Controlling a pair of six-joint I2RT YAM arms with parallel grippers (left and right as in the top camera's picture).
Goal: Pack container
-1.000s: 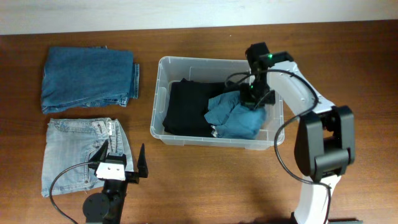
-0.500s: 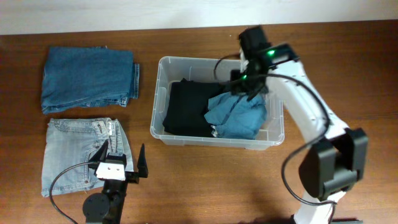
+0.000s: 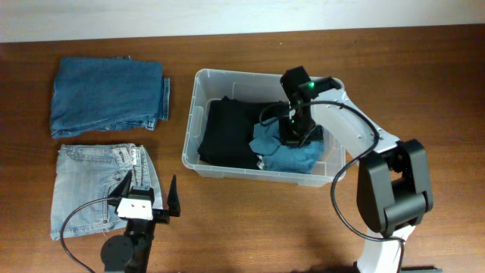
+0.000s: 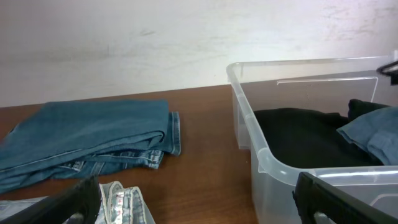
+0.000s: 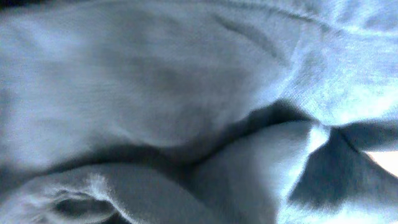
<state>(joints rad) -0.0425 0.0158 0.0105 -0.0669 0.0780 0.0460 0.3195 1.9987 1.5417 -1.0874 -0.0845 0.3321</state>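
- A brown wooden table meets a white wall along the top edge.
- The container sits mid-frame with its open top up and its long axis running left to right.
- The right gripper presses into the blue garment inside; its finger spread cannot be told.
- The left gripper, at lower left, is spread wide and empty.

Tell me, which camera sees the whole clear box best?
The overhead camera: it shows almost the whole box from above. The left wrist camera catches only the left end and some of the inside. The right wrist camera shows just blue cloth, no box.
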